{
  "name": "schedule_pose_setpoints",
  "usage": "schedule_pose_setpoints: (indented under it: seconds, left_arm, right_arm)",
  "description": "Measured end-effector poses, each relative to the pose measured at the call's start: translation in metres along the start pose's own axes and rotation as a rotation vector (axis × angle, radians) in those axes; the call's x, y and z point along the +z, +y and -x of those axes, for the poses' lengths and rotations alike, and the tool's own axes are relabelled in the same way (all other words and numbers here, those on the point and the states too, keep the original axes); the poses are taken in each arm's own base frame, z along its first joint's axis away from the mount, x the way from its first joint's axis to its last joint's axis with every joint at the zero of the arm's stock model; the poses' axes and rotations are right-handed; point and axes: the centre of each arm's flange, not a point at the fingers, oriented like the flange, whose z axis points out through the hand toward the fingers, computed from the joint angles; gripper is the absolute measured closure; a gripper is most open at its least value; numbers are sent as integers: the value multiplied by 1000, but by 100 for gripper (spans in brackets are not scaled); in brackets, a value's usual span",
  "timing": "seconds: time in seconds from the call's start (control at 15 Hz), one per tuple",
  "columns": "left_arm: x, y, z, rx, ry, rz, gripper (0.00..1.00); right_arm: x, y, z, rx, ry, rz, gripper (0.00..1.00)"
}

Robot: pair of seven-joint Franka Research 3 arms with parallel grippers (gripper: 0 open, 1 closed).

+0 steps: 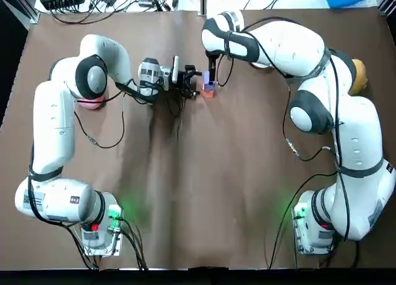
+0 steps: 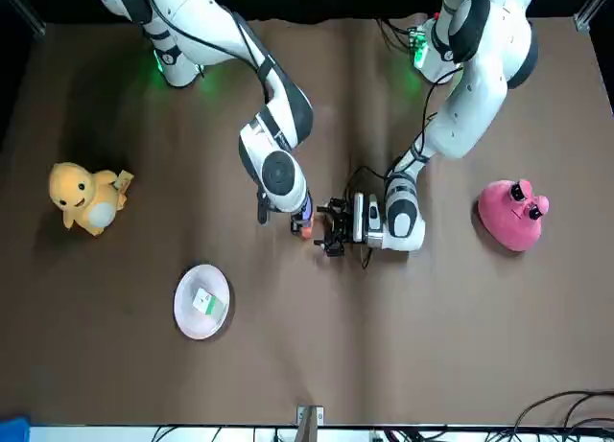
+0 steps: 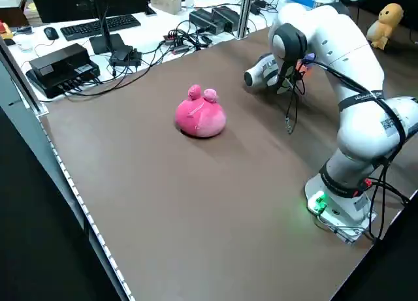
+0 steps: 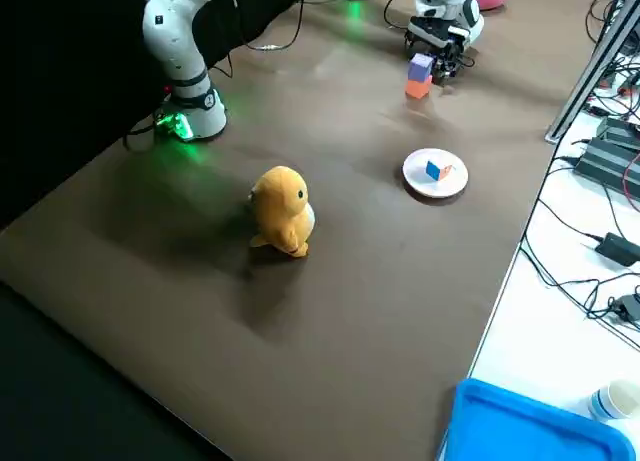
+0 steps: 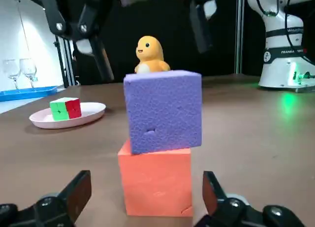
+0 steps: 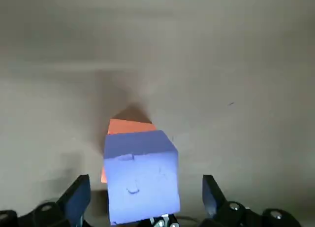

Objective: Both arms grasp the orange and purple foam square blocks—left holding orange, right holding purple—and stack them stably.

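Purple block [image 5: 162,111] was set, slightly twisted, on orange block [image 5: 155,182]; left gripper [image 5: 145,190] and right gripper [image 6: 145,195] were spread apart, best drawn straight away, stack left unbrushed.

Looks diagonally down over a brown tabletop [image 4: 330,311]. Shows a purple foam square block [image 4: 421,65] sitting on an orange foam square block [image 4: 417,86] at the far end, with what seems to be the left gripper [image 4: 441,59] just behind. Nearer: a white round plate [image 4: 452,184] carrying a small blue-and-red cube [image 4: 434,170], a yellow plush duck [image 4: 282,211], a white arm base [image 4: 190,121] lit green, and a blue plastic tray [image 4: 540,426] past the table's edge.
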Motion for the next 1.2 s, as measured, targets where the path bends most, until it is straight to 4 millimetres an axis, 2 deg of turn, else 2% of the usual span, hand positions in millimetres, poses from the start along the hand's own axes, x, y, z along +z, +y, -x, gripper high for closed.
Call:
schedule_pose_setpoints:
  seconds: [0.33,0.4,0.67,0.8,0.93,1.07,1.2]
  left_arm:
    - [-36,-16,-10,16,-8,-43,0]
    - [-54,-27,-16,28,-11,-71,0]
    - [-93,-47,-30,61,-24,-118,0]
    - [-109,-56,-41,81,-32,-128,0]
    - [-122,-64,-55,67,-30,-140,0]
    - [-131,-69,-68,11,-28,-126,0]
    - [-142,-74,-80,-79,-34,-123,0]
  right_arm:
    - [-21,-1,-5,5,13,9,0]
    - [-45,-4,-12,12,22,17,0]
    - [-101,-10,-30,-46,11,19,0]
    - [-139,-10,-42,-157,-9,-1,0]
    - [-186,-1,-62,-325,-19,-10,0]
    - [-228,12,-85,-489,-18,-7,0]
    - [-262,17,-113,-602,-26,-26,0]
